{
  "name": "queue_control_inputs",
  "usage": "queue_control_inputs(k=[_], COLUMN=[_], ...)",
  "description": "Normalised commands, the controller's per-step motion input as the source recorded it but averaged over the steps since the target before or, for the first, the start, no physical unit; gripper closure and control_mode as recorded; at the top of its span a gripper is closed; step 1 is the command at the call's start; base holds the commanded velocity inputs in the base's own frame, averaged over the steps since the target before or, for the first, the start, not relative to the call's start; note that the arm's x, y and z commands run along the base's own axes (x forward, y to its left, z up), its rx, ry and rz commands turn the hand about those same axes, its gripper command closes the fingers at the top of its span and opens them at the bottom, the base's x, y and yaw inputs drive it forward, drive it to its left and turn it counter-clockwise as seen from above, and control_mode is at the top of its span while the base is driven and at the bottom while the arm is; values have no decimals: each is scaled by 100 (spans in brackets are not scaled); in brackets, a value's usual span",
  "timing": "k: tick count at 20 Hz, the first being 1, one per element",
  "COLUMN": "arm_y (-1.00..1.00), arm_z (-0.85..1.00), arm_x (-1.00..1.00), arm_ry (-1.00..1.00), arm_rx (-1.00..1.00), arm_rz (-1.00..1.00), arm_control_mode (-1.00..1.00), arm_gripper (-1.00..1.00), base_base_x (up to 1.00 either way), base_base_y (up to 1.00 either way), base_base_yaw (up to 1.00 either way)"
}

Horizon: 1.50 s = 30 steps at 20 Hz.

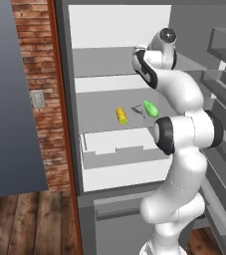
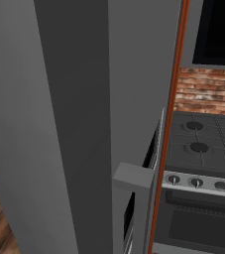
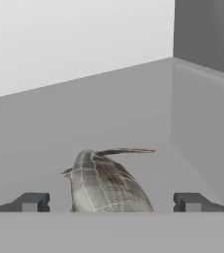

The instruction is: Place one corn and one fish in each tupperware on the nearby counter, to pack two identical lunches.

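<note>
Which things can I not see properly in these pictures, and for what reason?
- Fish: hand view, lower part cut off at the bottom between the open finger tips.
- Second fish: left base view, too small to tell details.
- Fridge shelf behind the green corn: left base view, hidden by the arm.

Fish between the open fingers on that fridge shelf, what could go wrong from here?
The fish sits between the wide-open fingers and looks rounded and narrow toward the tail, so a closing grip may squeeze it out or catch only its edge. In the left base view, the yellow corn and green corn lie on the shelf below; a sweep up here would not knock them.
</note>
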Motion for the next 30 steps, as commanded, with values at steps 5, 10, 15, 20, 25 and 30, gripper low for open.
queue_control_inputs(k=[5, 10, 15, 20, 25, 30], arm_y=[0, 0, 0, 0, 0, 22], arm_z=[-10, -50, -75, -75, -13, -33], arm_x=[58, 5, 0, 37, 13, -32], arm_ry=[0, 8, 15, 3, -3, 0], arm_rx=[0, 0, -1, 0, 0, 0], arm_rz=[0, 0, 0, 0, 0, 0], arm_control_mode=[-100, -100, -100, -100, -100, -100], arm_gripper=[-100, -100, -100, 100, 100, 100], base_base_x=[0, 0, 0, 0, 0, 0], base_base_y=[0, 0, 0, 0, 0, 0], base_base_yaw=[0, 0, 0, 0, 0, 0])
